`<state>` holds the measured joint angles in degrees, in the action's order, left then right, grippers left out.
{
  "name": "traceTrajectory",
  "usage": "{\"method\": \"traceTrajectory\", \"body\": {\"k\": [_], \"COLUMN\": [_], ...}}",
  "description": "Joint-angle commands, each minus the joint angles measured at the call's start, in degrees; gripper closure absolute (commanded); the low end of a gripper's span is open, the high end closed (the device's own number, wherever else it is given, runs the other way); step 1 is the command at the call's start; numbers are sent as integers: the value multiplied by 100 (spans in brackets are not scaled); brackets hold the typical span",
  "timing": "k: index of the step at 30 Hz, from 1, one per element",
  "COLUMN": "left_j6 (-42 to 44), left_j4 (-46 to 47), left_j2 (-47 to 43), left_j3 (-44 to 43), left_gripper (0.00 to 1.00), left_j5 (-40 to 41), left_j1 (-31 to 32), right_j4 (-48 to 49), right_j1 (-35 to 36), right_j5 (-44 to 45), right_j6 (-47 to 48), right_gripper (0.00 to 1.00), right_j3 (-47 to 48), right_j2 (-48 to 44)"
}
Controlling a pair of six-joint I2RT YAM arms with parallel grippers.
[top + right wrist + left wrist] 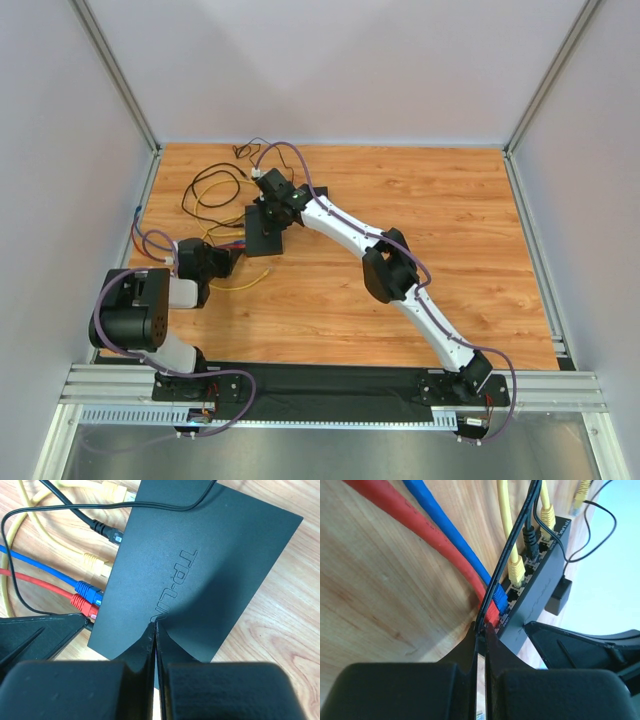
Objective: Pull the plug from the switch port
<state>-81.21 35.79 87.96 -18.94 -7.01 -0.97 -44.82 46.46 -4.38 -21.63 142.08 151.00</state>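
Note:
The switch (pixel 265 238) is a flat matte-black box on the wooden table, also seen in the left wrist view (pixel 540 592) and the right wrist view (pixel 200 565). Red (pixel 492 614), blue (pixel 500 599), yellow (pixel 516 570) and black (pixel 531 540) plugs sit in its ports. My left gripper (pixel 481 629) is shut at the red plug's end, with a thin black wire (pixel 512 545) pinched between its tips. My right gripper (pixel 155 626) is shut, its tips pressing on the switch's top near the embossed logo. The red plug (pixel 84 605) stays seated in the port.
Loose black and yellow cables (pixel 215 185) lie behind and left of the switch. A small black adapter (pixel 559 596) lies beyond the switch. Red (pixel 395 505) and blue (pixel 445 525) cables run across the wood. Enclosure walls stand on three sides.

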Motion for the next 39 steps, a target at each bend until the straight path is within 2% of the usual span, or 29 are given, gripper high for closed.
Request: {"method": "traceTrajectory", "body": {"k": [1,4,7,9,15,21,22,23,25,31,33,36,39], "left_j6": [229,87,508,492,756,309,90,53,105,218,307,395,913], "left_j4": [-63,218,-544,-687,-1373,-540,175,470,587,877,570,649,-386], "left_j2": [89,388,187,2,-236,107,168,229,352,108,63,-130,-823], "left_j3": [-320,-347,-549,-453,-549,-269,36,144,92,286,128,101,-206], "left_gripper": [100,100,100,100,100,100,100,100,100,100,100,100,100], "left_j5": [60,-82,67,356,542,393,454,428,253,499,244,138,181], "left_j1": [-149,-158,-158,-192,-263,-421,-421,-456,-596,-650,-624,-606,-483], "right_j4": [-941,-976,-1073,-1073,-1117,-1117,-1082,-1073,-1099,-1108,-1091,-1047,-994], "right_j1": [-207,-225,-216,-225,-234,-260,-260,-260,-269,-269,-269,-277,-277], "right_j5": [597,552,535,526,526,526,526,526,526,526,526,526,245], "right_j6": [220,212,238,247,238,229,220,220,220,229,238,282,273], "right_gripper": [100,100,100,100,100,100,100,100,100,100,100,100,99], "right_j3": [-137,-119,-75,-171,-128,-154,-198,-181,-137,-164,-163,-216,-190], "right_j2": [545,553,588,554,562,554,536,536,553,545,536,518,527]}}
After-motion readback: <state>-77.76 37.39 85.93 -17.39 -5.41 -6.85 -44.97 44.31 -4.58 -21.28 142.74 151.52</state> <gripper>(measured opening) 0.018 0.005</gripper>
